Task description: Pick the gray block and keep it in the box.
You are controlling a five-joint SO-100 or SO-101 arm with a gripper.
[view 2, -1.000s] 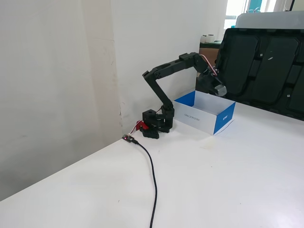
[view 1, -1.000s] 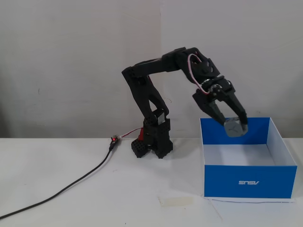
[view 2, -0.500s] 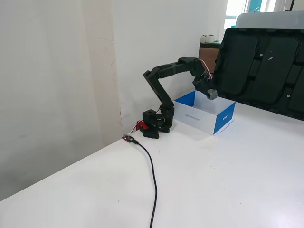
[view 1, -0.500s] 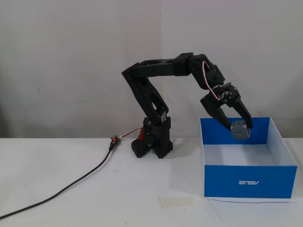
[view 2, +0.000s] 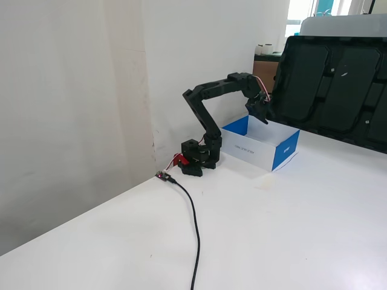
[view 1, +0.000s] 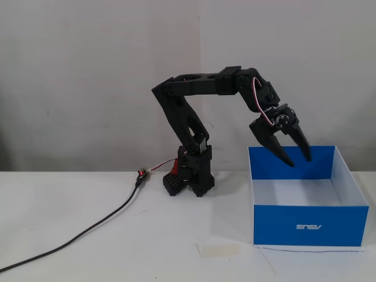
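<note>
The gray block does not show in either fixed view. The box [view 1: 311, 226] is blue with a white inside and stands on the table to the right of the arm's base; only its far walls and part of its floor show, and the front wall hides the rest. My gripper [view 1: 299, 161] hangs over the box's back part, fingers pointing down and spread, with nothing between them. From the side, the gripper [view 2: 260, 116] sits just above the rim of the box [view 2: 285, 151].
The arm's base [view 1: 191, 176] stands by the wall, with a black cable [view 1: 88, 226] running off to the left across the white table. A pale strip of tape [view 1: 218, 249] lies in front of the box. A big black panel [view 2: 338, 90] leans behind the box.
The gripper carried the gray block over the box and opened. The block has left the fingers and gone from sight. The arm has hardly moved since half a second ago.
</note>
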